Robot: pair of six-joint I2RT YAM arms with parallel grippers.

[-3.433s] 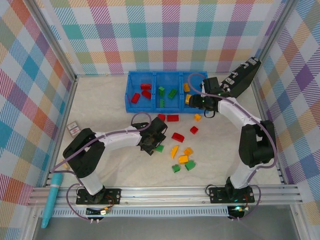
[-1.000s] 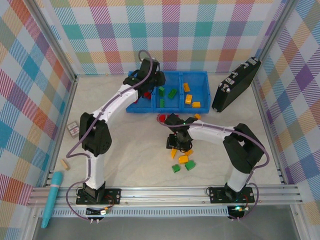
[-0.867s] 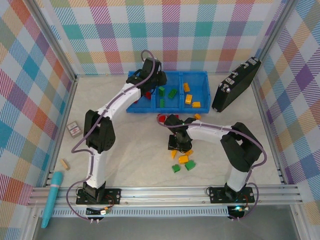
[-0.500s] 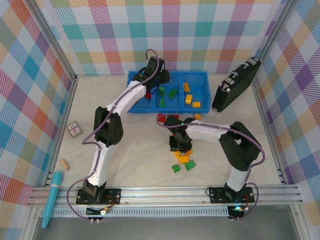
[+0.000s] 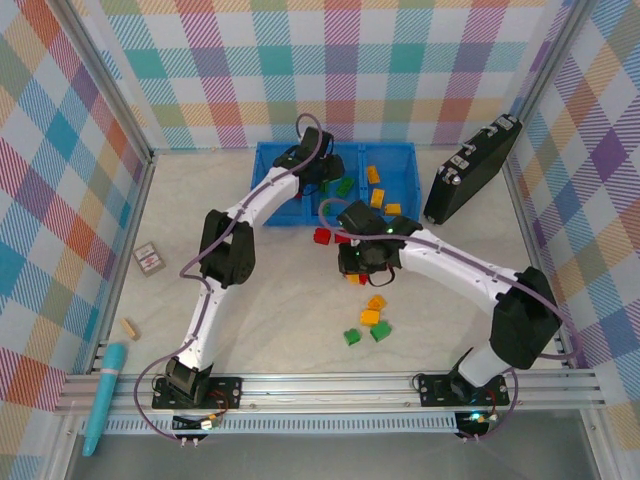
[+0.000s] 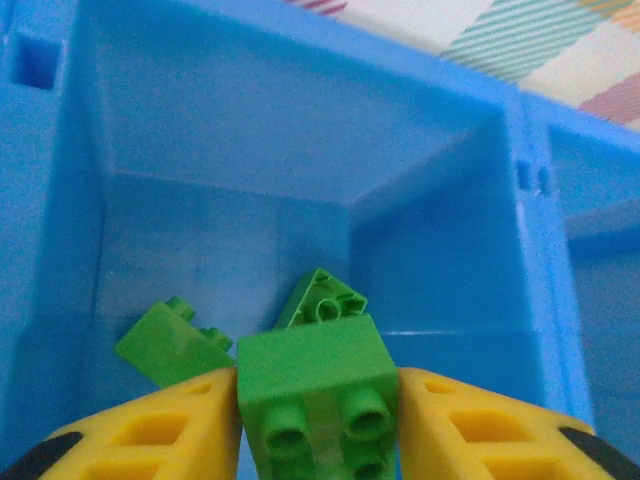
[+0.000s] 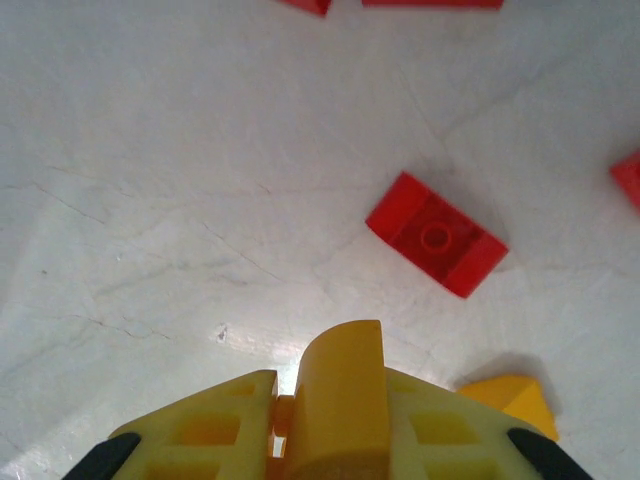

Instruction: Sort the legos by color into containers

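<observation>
The left gripper [image 6: 318,398] hangs over the middle compartment [image 6: 220,130] of the tray [image 5: 396,150], clamped on a green brick [image 6: 305,362]. The brick sits between the yellow fingers [image 6: 170,430] with its sides against both and its studs toward the camera. Just past it, on the compartment floor, lie a green wedge [image 6: 322,300] and a second green piece [image 6: 168,342], tilted.

In front of the tray, a pair of red legos [image 5: 322,236] lies side by side on the table [image 5: 200,200]. Just right of them the right gripper [image 7: 335,388] hangs over the table, closed on an orange lego [image 7: 340,355] with a rounded top that stands up between its fingers. On the table below, a red brick [image 7: 436,247] lies ahead of the gripper and apart from it. A yellow wedge [image 7: 508,398] lies close by one finger; whether they touch I cannot tell.

Nearer the arm bases sits a loose cluster: an orange piece [image 5: 376,301], a yellow piece [image 5: 368,317] and two green ones [image 5: 352,338]. Three yellow legos [image 5: 378,197] lie in the right compartment. At the far right leans a black case [image 5: 473,170].
</observation>
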